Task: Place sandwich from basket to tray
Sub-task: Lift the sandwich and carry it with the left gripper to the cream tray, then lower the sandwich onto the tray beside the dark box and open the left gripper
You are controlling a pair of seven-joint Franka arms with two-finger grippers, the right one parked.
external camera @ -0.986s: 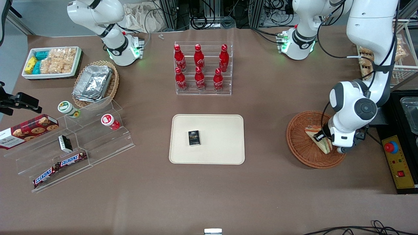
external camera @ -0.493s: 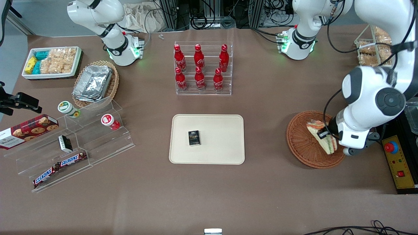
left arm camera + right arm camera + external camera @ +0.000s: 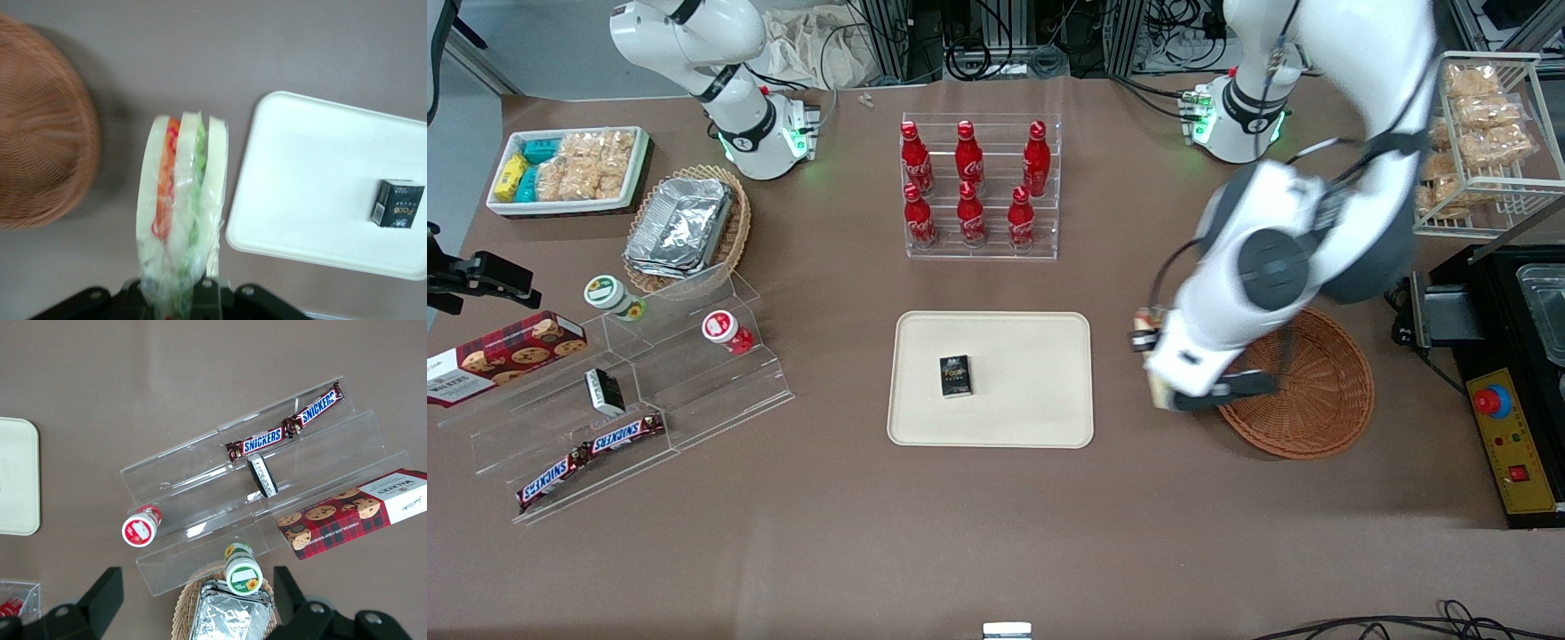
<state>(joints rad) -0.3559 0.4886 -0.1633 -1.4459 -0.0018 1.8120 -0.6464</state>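
Between basket (image 3: 1316, 391) and tray (image 3: 1040, 418), arm bent low, fingers (image 3: 203, 297) clamping sandwich (image 3: 183, 213).

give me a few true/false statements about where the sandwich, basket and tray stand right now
1. The sandwich is held in the gripper. True.
2. The sandwich lies in the basket. False: it is lifted clear, over bare table between basket and tray.
3. The tray carries a small dark box. True.
4. The sandwich rests on the tray. False: it is in the air, not yet over the tray.
5. The basket holds a second sandwich. False: no sandwich shows in it.
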